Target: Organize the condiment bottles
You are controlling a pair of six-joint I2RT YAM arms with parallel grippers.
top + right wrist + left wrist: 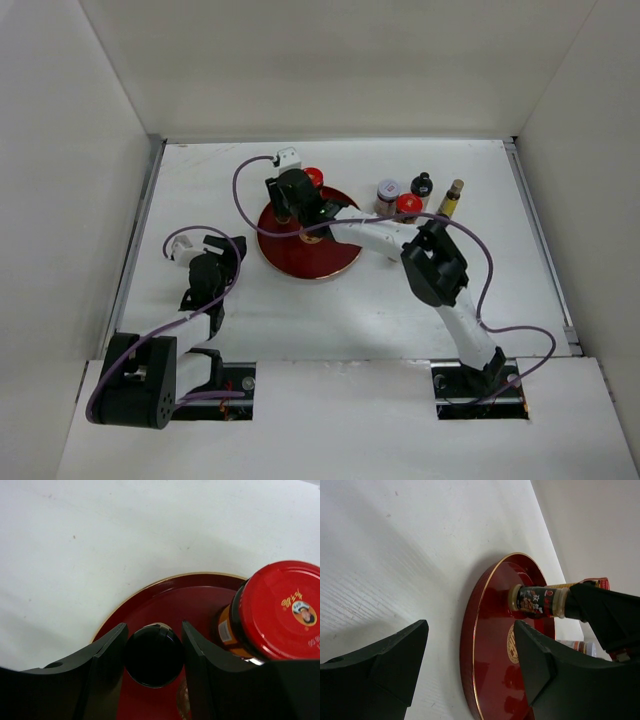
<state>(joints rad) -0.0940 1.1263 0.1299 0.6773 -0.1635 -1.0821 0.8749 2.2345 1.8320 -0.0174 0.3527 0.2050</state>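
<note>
The round red tray lies at the table's middle, also in the left wrist view. My right gripper reaches over its far left part, shut on a small dark black-capped bottle that stands upright on the tray; its dark label shows in the left wrist view. A red-capped amber jar stands beside it at the tray's far edge. My left gripper is open and empty just left of the tray, low over the table.
To the right of the tray stand a lilac-lidded jar, a red-capped jar, a black-capped bottle and a slim yellow tan-capped bottle. White walls enclose the table on three sides.
</note>
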